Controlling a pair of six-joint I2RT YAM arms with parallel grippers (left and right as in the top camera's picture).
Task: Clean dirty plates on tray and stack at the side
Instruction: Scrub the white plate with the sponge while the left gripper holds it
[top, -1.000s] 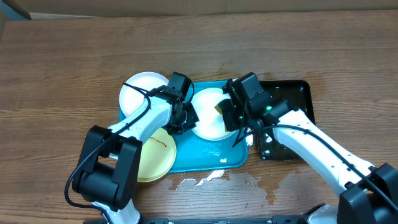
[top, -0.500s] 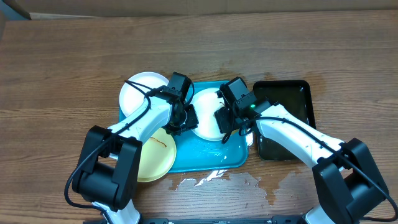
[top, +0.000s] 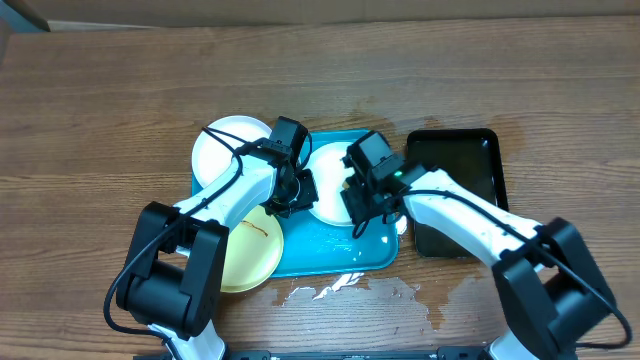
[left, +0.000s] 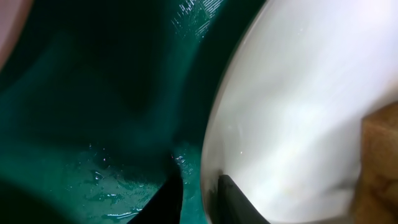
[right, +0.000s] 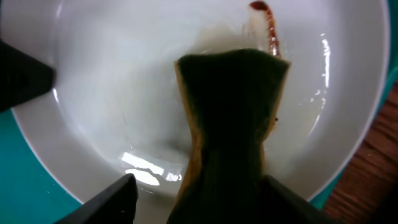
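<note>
- Plates sit midway across a wooden table (top: 100, 120), the biggest thing I have to work with. Open wood to the left and at the far side leaves room for a stack, but pale wet patches (top: 340, 288) mark the near side, and I'd keep dishes off them.
- Next, the blue tray (top: 345, 250): its bare floor looks wet, so anything I push may skate. A black tray (top: 460, 165) lies just beside its right rim, closing off that side.
- Of the three, the middle white plate (top: 328, 175) lies on the blue tray between both arms. The far white plate (top: 222, 150) and the yellow plate (top: 250, 265) each overlap the tray's left rim, so they probably sit tilted, and a careless swing of my left arm could knock them.
- Then the sponge (right: 233, 112), green side up in the middle white plate, just short of a red-brown smear (right: 266, 18) near the rim.
- My right pincer (right: 198, 196) is spread, with one finger clear of the sponge — released, I judge. If I sweep now, the sponge could be left behind and bare fingers would scrape the dish.
- My left pincer (left: 202, 199) looks clenched on the middle white plate's rim, one finger inside and one on the tray side. It's a thin hold — hard scrubbing could lever the plate out, and the two pincers are near enough to clash.
</note>
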